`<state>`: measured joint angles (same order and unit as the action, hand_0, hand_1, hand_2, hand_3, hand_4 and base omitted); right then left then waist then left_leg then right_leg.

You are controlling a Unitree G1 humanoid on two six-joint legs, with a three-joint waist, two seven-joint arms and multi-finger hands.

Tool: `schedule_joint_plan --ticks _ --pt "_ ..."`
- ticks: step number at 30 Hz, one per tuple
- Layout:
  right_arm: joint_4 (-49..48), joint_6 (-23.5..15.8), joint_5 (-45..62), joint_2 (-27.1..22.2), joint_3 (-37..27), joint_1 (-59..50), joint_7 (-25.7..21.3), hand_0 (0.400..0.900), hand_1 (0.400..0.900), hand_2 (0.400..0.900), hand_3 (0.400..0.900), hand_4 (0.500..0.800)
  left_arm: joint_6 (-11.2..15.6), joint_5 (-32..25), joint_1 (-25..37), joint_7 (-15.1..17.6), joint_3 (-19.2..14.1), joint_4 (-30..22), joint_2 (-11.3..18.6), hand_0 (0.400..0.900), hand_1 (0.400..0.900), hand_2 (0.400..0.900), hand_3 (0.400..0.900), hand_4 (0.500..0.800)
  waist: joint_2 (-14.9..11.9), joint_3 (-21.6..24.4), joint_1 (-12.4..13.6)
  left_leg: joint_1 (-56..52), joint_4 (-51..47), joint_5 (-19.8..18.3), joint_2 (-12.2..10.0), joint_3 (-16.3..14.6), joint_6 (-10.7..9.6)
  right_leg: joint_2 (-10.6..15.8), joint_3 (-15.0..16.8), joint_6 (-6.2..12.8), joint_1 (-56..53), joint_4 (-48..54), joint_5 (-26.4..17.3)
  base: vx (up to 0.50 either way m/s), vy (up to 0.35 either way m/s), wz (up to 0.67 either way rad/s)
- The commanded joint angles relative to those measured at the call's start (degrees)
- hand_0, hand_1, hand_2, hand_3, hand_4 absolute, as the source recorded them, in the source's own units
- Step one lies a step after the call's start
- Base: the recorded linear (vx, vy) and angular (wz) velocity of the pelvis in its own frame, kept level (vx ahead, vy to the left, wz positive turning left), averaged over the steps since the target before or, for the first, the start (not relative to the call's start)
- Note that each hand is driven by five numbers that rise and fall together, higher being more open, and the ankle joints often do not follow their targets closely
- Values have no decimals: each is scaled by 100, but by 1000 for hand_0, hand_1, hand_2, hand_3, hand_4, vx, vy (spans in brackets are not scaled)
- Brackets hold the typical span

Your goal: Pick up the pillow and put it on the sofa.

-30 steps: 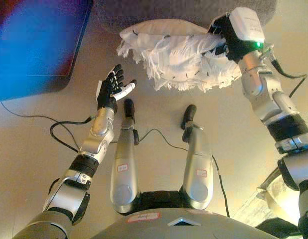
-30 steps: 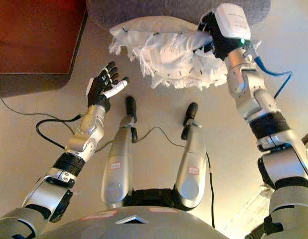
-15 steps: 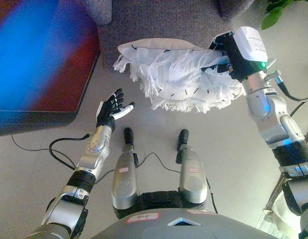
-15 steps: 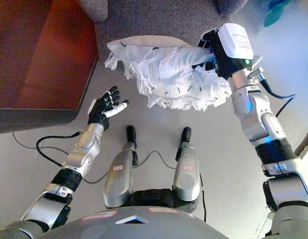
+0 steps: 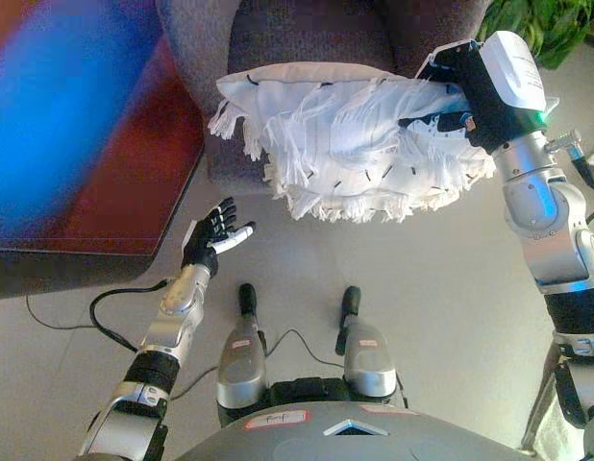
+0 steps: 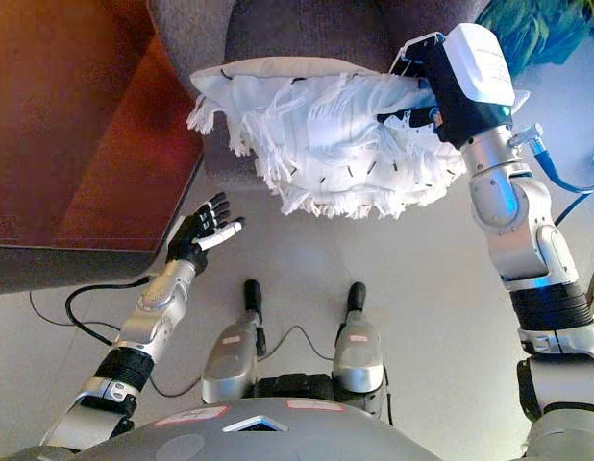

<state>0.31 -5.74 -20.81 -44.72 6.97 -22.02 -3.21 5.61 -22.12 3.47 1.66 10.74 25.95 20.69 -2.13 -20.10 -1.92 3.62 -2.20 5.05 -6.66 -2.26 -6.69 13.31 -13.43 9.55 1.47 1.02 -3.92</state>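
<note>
I saw the right hand (image 5: 449, 96) up at the top right of both eye views, dark fingers curled into the pillow (image 5: 345, 134) and gripping it at its right end. The pillow was white, with a shaggy fringe of white strips hanging off its underside and a few small dark flecks in the fringe. It was held off the floor (image 5: 441, 279), roughly level, its long side running left to right. Its upper half overlapped the front edge of the sofa (image 5: 307, 38); the lower fringe hung out over the pale floor. I couldn't tell whether the pillow was touching the sofa seat or just hanging in front of it.

The sofa was dark grey fabric, at the top centre, seat and one rounded armrest (image 5: 196, 48) visible to the left of the pillow.

The left hand (image 5: 210, 235) was low and left of centre, well apart from the pillow, fingers spread and straight, palm facing inward, holding nothing. It sat just beside the corner of a low dark reddish-brown table (image 6: 76, 134) that filled the upper left.

Green plant leaves (image 5: 542, 24) showed in the top right corner, behind the right hand.

That was all I could read from the two views.
</note>
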Motion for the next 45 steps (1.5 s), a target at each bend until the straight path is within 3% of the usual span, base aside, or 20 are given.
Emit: schedule_joint_plan --ticks 1,6,8,9,11,12,13,19,20,21,22,23,26,29,36,45 --pt "571 -415 990 -349 138 -1586 -477 400 400 400 400 500 286 20 -361 -152 -6 -483 240 900 900 900 900 800 -218 1310 251 -63 26 -229 -162 -53 -93 121 -82 234 286 -131 -437 38 -25 11" --pt "2114 -288 1221 -556 1084 -2905 -510 400 400 400 400 500 325 -287 -512 -294 40 -766 411 900 900 900 900 800 -225 1236 392 8 49 -201 -159 21 -95 111 -139 206 297 -158 -417 31 -32 15" --pt "3652 -244 1580 -525 1800 -4021 -548 400 400 400 400 500 390 -494 -514 -378 210 -910 564 900 900 900 900 800 -246 1178 569 89 48 -146 -156 110 -124 105 -204 194 304 -156 -410 22 -43 24" --pt "3672 -252 1585 -521 1828 -4053 -550 400 400 400 400 500 390 -494 -513 -378 200 -909 552 900 900 900 900 800 -235 1173 555 90 49 -146 -157 114 -124 104 -208 193 302 -156 -410 0 -33 22" --pt "5173 -183 1911 -447 2409 -4865 -432 400 400 400 400 500 441 -734 -433 -506 346 -1071 722 900 900 900 900 800 -237 1112 777 244 12 -37 -155 241 -178 100 -351 191 302 -96 -424 -8 -51 34" --pt "5190 -191 1917 -442 2432 -4892 -432 400 400 400 400 500 441 -734 -432 -507 338 -1071 712 900 900 900 900 800 -227 1109 763 248 14 -37 -156 248 -179 99 -357 191 301 -95 -425 2 -72 52" --pt "5939 -152 1983 -474 2684 -5287 -396 400 400 400 400 500 446 -832 -358 -594 431 -1135 788 900 900 900 900 800 -205 1068 914 354 -23 38 -152 359 -211 107 -478 197 307 -64 -432 20 -63 45" --pt "7255 -70 1874 -1074 3199 -6042 -359 400 400 400 400 500 491 -1057 -158 -830 716 -1343 1005 900 900 900 900 800 -38 913 1378 758 -109 294 -92 867 -310 124 -959 218 287 90 -442 1 -80 54" --pt "7256 -70 1874 -1074 3202 -6045 -358 400 400 400 400 500 491 -1057 -157 -830 716 -1342 1003 900 900 900 900 800 -39 919 1371 770 -107 296 -88 873 -309 127 -965 219 293 91 -444 22 -66 56" --pt "7401 -30 1996 -1311 3186 -6190 -412 600 600 600 600 620 485 -1097 -147 -878 740 -1441 1042 900 900 900 900 800 32 901 1506 842 -172 378 -75 994 -344 136 -1102 238 287 121 -446 22 -66 49" --pt "7387 19 1989 -1410 3264 -6314 -479 731 731 731 731 699 482 -1138 -177 -883 727 -1458 1078 900 900 900 900 800 68 869 1577 891 -187 408 -84 1051 -379 127 -1170 237 275 153 -435 27 -94 62" --pt "7523 30 1983 -1568 3372 -6416 -459 900 900 900 900 800 481 -1146 -193 -910 744 -1483 1078 900 900 900 900 800 120 848 1634 949 -193 424 -72 1131 -390 126 -1249 245 265 183 -428 4 -57 31" --pt "7690 143 2069 -1945 3503 -6674 -494 900 900 900 900 800 446 -1182 -246 -975 687 -1581 1155 900 900 900 900 800 225 787 1756 1134 -215 551 -26 1302 -453 156 -1377 260 308 265 -464 -4 -46 38" --pt "7538 204 2246 -1967 3372 -6747 -748 900 900 900 900 800 407 -1168 -349 -893 594 -1554 1099 900 900 900 900 800 268 789 1718 1109 -237 535 -31 1321 -449 131 -1341 263 295 320 -470 59 0 3" --pt "7032 44 2913 -1356 2757 -6406 -1030 900 900 900 900 800 346 -1059 -235 -648 672 -1306 959 900 900 900 900 800 171 819 1513 896 -221 392 -23 1168 -313 132 -1108 231 202 327 -453 27 17 -20" --pt "4524 -304 3352 -553 1434 -4522 -977 900 900 900 900 800 342 -827 -177 -466 355 -923 679 900 900 900 900 800 -85 1021 938 362 87 -171 43 630 -33 199 -446 208 97 213 -432 35 75 -51"
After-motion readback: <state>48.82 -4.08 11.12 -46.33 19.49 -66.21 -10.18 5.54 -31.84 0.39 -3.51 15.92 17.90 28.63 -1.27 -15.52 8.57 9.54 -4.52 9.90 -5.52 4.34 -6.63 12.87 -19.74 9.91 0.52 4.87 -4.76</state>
